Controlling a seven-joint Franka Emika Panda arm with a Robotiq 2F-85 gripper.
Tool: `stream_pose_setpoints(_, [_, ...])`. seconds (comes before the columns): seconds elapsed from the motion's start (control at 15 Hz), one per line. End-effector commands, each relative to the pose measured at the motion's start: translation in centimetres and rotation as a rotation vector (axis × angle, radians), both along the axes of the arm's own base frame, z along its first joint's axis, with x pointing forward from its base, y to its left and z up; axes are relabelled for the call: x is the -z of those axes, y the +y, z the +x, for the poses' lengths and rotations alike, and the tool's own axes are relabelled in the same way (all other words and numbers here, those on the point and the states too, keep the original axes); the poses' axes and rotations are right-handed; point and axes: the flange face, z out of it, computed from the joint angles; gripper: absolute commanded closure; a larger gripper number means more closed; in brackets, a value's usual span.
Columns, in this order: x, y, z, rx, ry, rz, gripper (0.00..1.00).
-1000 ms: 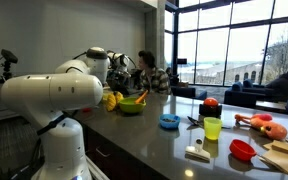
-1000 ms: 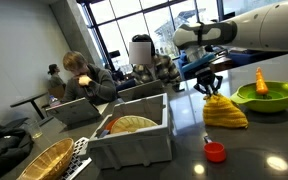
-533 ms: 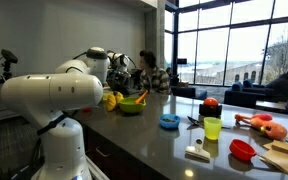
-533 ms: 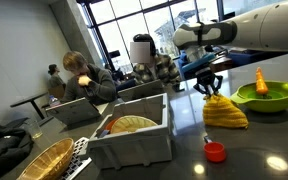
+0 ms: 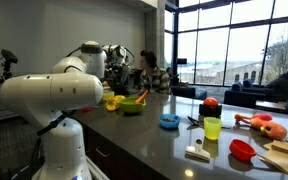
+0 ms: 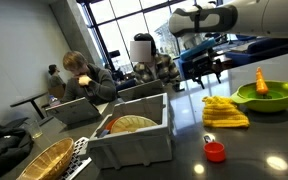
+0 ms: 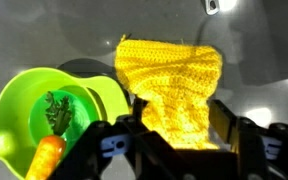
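POS-BELOW: yellow knitted cloth [image 6: 225, 112] flat on dark countertop [image 6: 184, 165], directly under gripper [image 6: 210, 74], not touching it | POS-SIDE: green plastic bowl [image 6: 267, 98] just beside the cloth | IN-BOWL: orange toy carrot [image 6: 261, 80] | POS-FAR: small red measuring cup [image 6: 215, 151] on countertop, beyond the cloth's edge.

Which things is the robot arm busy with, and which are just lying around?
Busy with:
- gripper, open, above the cloth
- yellow knitted cloth, lying on the counter

Just lying about:
- green bowl with a carrot in it, beside the cloth
- red measuring cup
- grey bin
- wicker basket
- blue bowl
- yellow-green cup
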Motion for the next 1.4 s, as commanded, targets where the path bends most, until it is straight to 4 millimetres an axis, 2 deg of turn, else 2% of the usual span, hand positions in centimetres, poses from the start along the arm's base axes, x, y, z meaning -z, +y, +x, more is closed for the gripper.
stream_pose_setpoints(0.0, [-5.9,0.4,-1.9,-0.088,-0.092,-0.021,0.01])
stream_pose_setpoints(0.13, [-7.0,0.3,-2.2,-0.105,-0.115,-0.029,0.0])
stream_pose_setpoints(0.47, [-5.4,-1.8,-0.6,-0.046,-0.092,-0.051,0.0])
stream_pose_setpoints(0.53, [-5.6,-0.9,-1.1,-0.059,-0.105,-0.04,0.0])
stream_pose_setpoints(0.73, [-4.8,-1.8,-0.4,-0.037,-0.093,-0.042,0.0])
stream_pose_setpoints(1.13, [-4.5,-1.5,-0.5,-0.04,-0.09,-0.043,0.0])
stream_pose_setpoints(1.2, [-4.8,-1.3,-0.6,-0.041,-0.097,-0.037,0.0])
stream_pose_setpoints(1.33, [-7.6,-0.8,-1.4,-0.049,-0.151,-0.022,0.0])
